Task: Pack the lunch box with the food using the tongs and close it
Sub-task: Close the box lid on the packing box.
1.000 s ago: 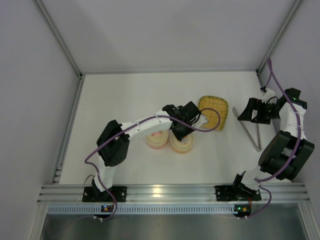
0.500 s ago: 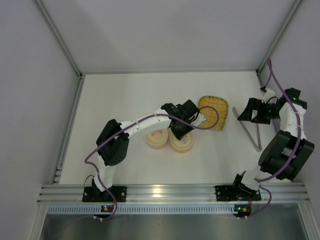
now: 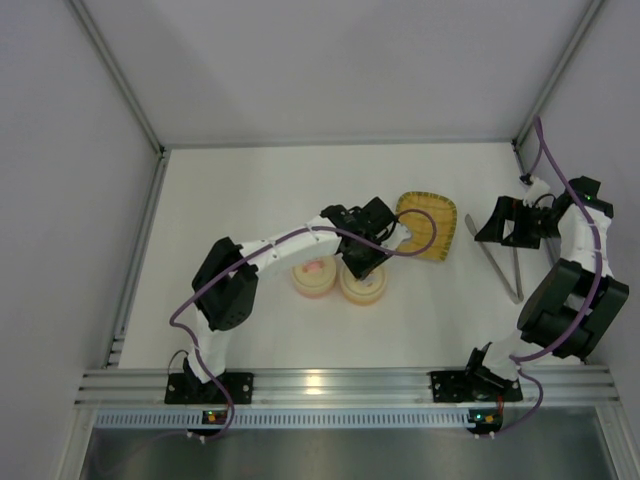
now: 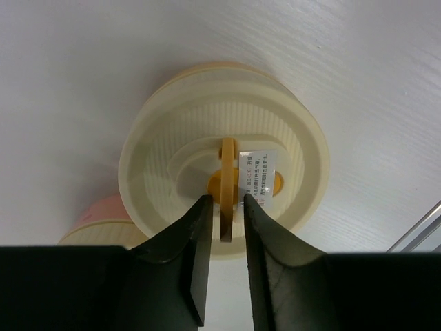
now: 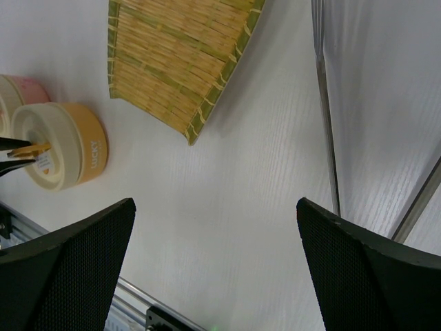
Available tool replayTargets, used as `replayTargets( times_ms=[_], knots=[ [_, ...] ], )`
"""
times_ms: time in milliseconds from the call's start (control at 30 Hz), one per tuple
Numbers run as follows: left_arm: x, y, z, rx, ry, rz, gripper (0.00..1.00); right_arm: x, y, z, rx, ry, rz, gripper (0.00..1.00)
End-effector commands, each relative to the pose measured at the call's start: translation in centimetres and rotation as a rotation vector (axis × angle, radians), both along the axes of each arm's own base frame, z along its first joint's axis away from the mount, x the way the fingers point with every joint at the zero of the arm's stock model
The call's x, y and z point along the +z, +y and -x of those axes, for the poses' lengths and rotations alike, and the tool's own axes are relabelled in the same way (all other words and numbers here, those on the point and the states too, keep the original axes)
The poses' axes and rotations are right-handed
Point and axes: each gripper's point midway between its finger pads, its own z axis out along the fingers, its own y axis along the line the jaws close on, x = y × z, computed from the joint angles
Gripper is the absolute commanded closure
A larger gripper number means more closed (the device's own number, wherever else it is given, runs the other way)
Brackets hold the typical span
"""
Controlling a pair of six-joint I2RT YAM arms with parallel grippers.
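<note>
Just beyond the left gripper (image 4: 227,207), the label (image 4: 260,172) on the cream lid (image 4: 289,138) carries print too small to read. The pink container (image 4: 103,224) is mostly hidden behind that lid and one finger (image 4: 186,262). Ahead of the right gripper (image 5: 215,207), the tongs (image 5: 324,103) run off the top edge.

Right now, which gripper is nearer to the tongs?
Right. The right gripper is right by the tongs at the table's right side. The left gripper is well away from them, mid-table, at the cream lid.
</note>
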Motion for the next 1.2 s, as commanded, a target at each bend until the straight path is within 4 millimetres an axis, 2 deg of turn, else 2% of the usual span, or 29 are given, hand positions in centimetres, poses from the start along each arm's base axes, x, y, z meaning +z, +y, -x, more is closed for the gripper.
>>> replayTargets(
  times_ms=[0,100,233,900,1033,1167],
  knots=[
    [-1.4,0.0,-0.8,0.025,0.014,0.016,0.68,0.2,0.1,0.1,0.018,-0.016,-0.013,0.01],
    [-1.7,0.1,-0.8,0.028,0.027,0.024,0.56,0.2,0.1,0.2,0.018,-0.015,-0.012,0.01],
    [-2.5,0.4,-0.6,0.03,0.031,0.014,0.49,0.0,0.2,0.3,0.017,-0.009,-0.018,0.01],
    [-7.5,2.4,1.4,0.037,0.108,-0.061,0.47,0.4,0.0,0.1,0.024,-0.016,-0.004,0.01],
    [-7.1,2.4,1.1,0.036,0.087,-0.06,0.47,0.7,-0.1,0.1,0.026,-0.021,-0.002,0.01],
    [-5.0,1.9,-0.4,0.036,0.021,-0.045,0.47,0.9,0.0,0.1,0.03,-0.025,-0.002,0.01]
  ],
)
